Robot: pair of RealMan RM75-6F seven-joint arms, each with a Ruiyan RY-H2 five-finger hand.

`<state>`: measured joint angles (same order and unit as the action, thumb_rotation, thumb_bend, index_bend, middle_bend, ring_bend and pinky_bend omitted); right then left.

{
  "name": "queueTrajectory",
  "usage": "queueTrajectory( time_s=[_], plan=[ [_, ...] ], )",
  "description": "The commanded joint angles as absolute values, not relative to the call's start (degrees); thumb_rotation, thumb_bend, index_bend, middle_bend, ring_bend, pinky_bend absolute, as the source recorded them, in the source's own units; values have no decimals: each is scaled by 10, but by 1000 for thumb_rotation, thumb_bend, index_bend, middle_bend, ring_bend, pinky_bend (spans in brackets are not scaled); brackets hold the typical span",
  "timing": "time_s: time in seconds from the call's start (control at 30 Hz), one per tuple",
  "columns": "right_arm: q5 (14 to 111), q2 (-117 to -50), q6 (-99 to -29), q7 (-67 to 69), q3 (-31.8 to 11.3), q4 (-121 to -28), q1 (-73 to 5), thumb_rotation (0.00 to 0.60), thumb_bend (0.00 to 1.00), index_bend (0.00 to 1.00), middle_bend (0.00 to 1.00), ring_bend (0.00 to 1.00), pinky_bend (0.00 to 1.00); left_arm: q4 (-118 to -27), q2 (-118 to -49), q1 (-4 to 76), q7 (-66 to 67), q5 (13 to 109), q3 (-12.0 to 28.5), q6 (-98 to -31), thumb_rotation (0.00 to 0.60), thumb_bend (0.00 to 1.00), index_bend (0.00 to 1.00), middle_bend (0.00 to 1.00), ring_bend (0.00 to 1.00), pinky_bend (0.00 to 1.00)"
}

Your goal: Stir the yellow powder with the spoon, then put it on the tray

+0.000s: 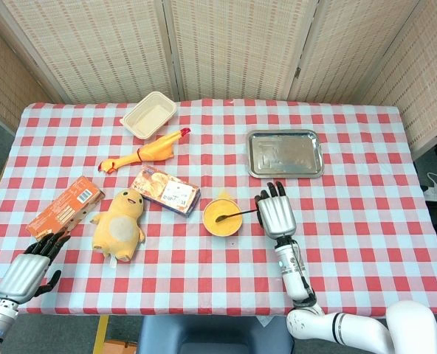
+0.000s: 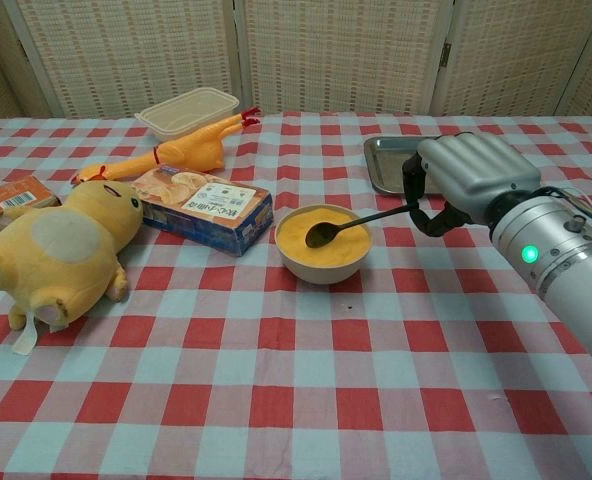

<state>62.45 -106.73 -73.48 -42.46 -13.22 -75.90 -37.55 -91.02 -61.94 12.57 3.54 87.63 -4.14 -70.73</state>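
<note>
A small white bowl (image 1: 222,233) (image 2: 321,270) of yellow powder (image 1: 217,223) (image 2: 336,247) stands at the middle of the checkered table. A dark spoon (image 1: 238,214) (image 2: 361,220) lies with its scoop on the powder and its handle pointing right. My right hand (image 1: 275,212) (image 2: 468,172) is just right of the bowl and pinches the end of that handle. The steel tray (image 1: 285,153) (image 2: 384,165) sits empty behind the right hand, partly hidden by it in the chest view. At the table's near left corner my left hand (image 1: 31,268) hovers, holding nothing.
Left of the bowl lie a blue-and-orange snack box (image 1: 165,190) (image 2: 204,207), a yellow plush toy (image 1: 119,224) (image 2: 51,250) and an orange carton (image 1: 65,206). A rubber chicken (image 1: 146,153) (image 2: 171,152) and a beige food container (image 1: 149,114) (image 2: 188,111) sit further back.
</note>
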Motion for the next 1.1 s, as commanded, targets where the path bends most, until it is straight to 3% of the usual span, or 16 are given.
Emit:
queueTrajectory(
  time_s=[0.03,0.53,0.73,1.1],
  plan=[
    [627,-1072,-735,-414,-138,-752,-377,600,563,1000,424,159,155,-910,-619,126,35,877,-42,-708,600,492,0,0,0,197],
    [643,-1002,-722,-405,-108,-869,-349,600,563,1000,428,168,155,-912,-623,124,45,879,-42,-711,600,493,0,0,0,197],
    [632,-1019,-710,-420,-102,-848,-353,600,563,1000,428,168,155,-912,-621,123,41,880,-42,-715,600,493,0,0,0,197],
    [621,-1069,-710,-427,-144,-770,-381,600,563,1000,429,168,155,-909,-620,126,35,878,-41,-709,600,494,0,0,0,197]
  ],
)
